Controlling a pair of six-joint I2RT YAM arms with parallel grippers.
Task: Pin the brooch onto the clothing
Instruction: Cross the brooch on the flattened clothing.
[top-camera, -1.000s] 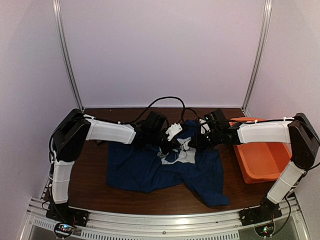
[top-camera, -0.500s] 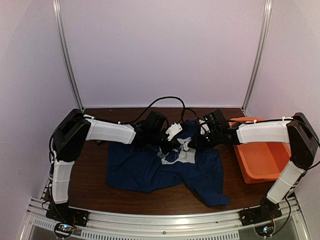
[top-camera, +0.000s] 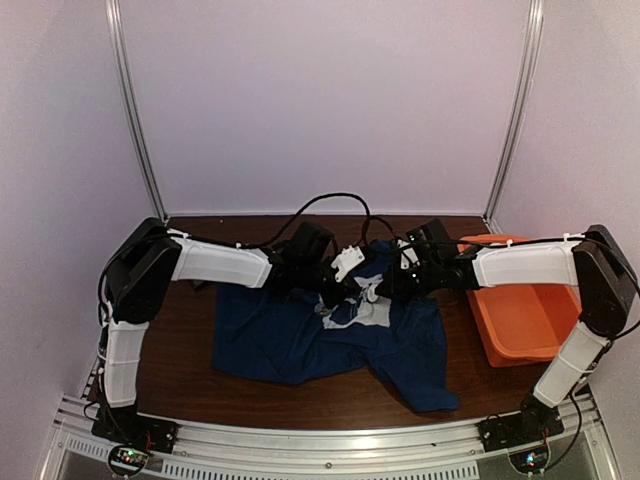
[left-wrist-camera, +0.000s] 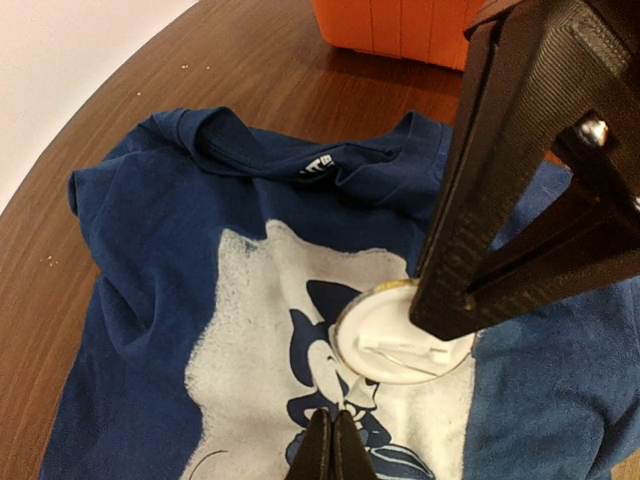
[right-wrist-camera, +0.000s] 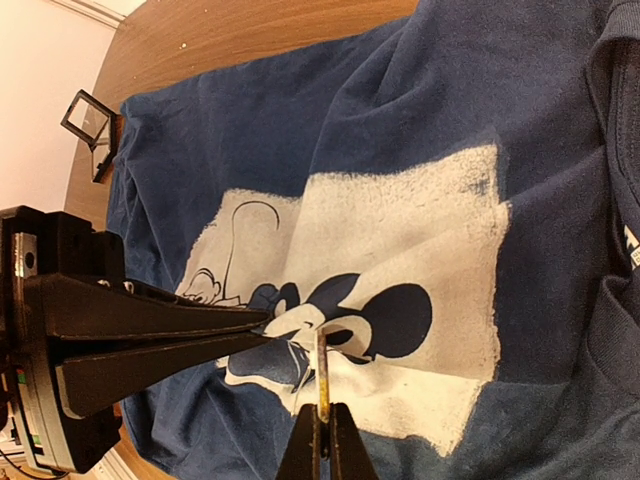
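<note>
**Setting.** Dark brown wood-grain table (top-camera: 180, 370), smooth and faintly glossy, closed in by plain pale lilac walls (top-camera: 330, 100). Slim silver metal posts (top-camera: 135, 110) rose at the back corners. A ribbed aluminium rail (top-camera: 330, 445) ran along the near edge, and a black cable (top-camera: 330, 197) arched over the far side.

**Item 1.** Navy blue short-sleeved fabric T-shirt (top-camera: 280, 345), rumpled, lying chest-up at mid-table. It bore a white rectangular cartoon-mouse print (right-wrist-camera: 400, 260) in matt ink with rough edges.

**Item 2.** Small round brooch (left-wrist-camera: 395, 345), a pale disc with a thin metallic rim, positioned at the mouse print. The left wrist camera showed its flat face with a white pin bar across it. The right wrist camera showed it only edge-on, as a thin strip. From overhead it was lost between the two arms.

**Item 3.** Right gripper (right-wrist-camera: 322, 420), black ribbed plastic, jaws clamped on the brooch's rim.

**Item 4.** Left gripper (left-wrist-camera: 331, 425), same make, jaws pressed fully together with the tips at the print just beside the brooch. They were possibly pinching a fold of cloth, though no view made that clear.

**Item 5.** Orange rectangular plastic tub (top-camera: 520, 320), at the table's right end, just beside the shirt.

**Item 6.** Small black box (right-wrist-camera: 88, 128), square-framed, on the table at the shirt's edge. It was made out only by the right wrist camera.
</note>
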